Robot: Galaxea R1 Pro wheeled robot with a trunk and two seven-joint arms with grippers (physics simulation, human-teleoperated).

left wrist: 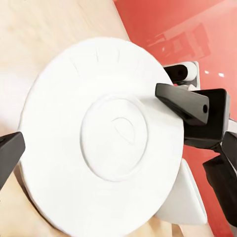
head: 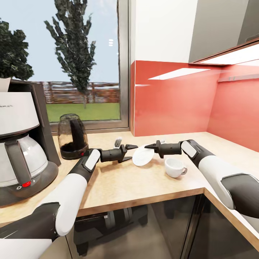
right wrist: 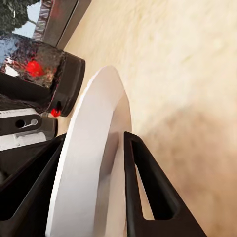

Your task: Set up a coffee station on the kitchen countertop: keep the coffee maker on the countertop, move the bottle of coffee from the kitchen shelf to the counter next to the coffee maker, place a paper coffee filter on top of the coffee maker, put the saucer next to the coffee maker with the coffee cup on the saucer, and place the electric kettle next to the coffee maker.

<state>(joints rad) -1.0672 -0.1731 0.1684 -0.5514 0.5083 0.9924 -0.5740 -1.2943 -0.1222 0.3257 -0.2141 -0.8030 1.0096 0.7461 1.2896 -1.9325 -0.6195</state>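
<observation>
The white saucer [head: 142, 157] hangs tilted on edge just above the wooden countertop [head: 118, 183]. My right gripper [head: 149, 145] is shut on its upper rim; in the right wrist view the rim [right wrist: 91, 163] sits between both black fingers [right wrist: 148, 192]. My left gripper [head: 133, 147] faces the saucer's face [left wrist: 108, 143] from the other side, open and holding nothing. The white coffee cup [head: 175, 167] stands upright on the counter beside the saucer. At the far left is the coffee maker [head: 21, 144], with the dark electric kettle next to it.
A window [head: 72, 61] runs behind the counter's left part and a red backsplash [head: 180, 100] behind the right. The counter turns a corner at right, under wall cabinets [head: 223, 28]. A small white camera mount sits on my left wrist.
</observation>
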